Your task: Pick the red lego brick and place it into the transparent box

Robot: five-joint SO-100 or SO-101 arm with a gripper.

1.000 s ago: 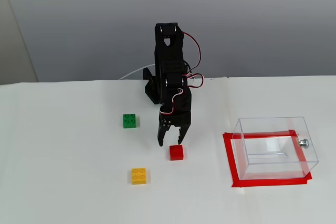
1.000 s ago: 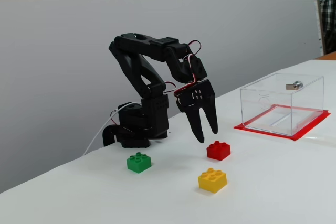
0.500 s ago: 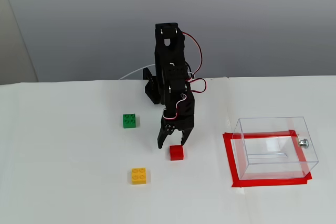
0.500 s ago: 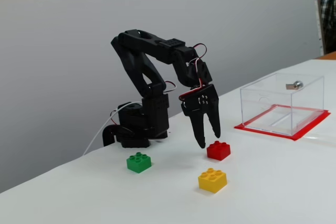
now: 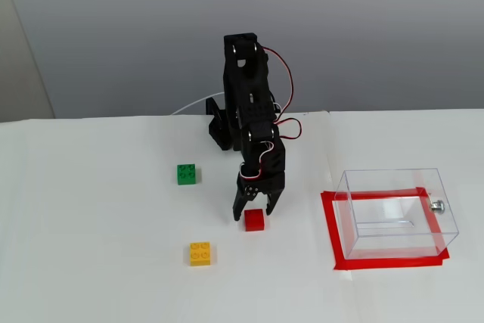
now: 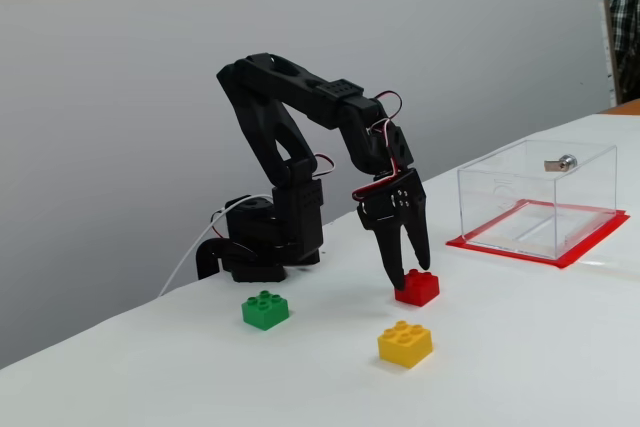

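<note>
While the gripper (image 5: 254, 215) is parted and set down over the red brick (image 5: 254, 220), the grasp step is judged to be in hand: nothing is clamped yet. In a fixed view one finger (image 6: 393, 269) is seen at the brick's (image 6: 417, 288) near edge, the other at its top; whether contact is made cannot be told. The brick sits flat on the table (image 5: 91, 262), studs up, bright red, square, matching the green brick (image 5: 187, 174) and yellow brick (image 5: 200, 253) in size, both well apart from it. Next, the fingers likely need to straddle the brick squarely and be closed, then a lift and a swing to the box (image 5: 397, 213), which stands empty on a red tape rectangle (image 5: 330, 228) at the right of that view.
</note>
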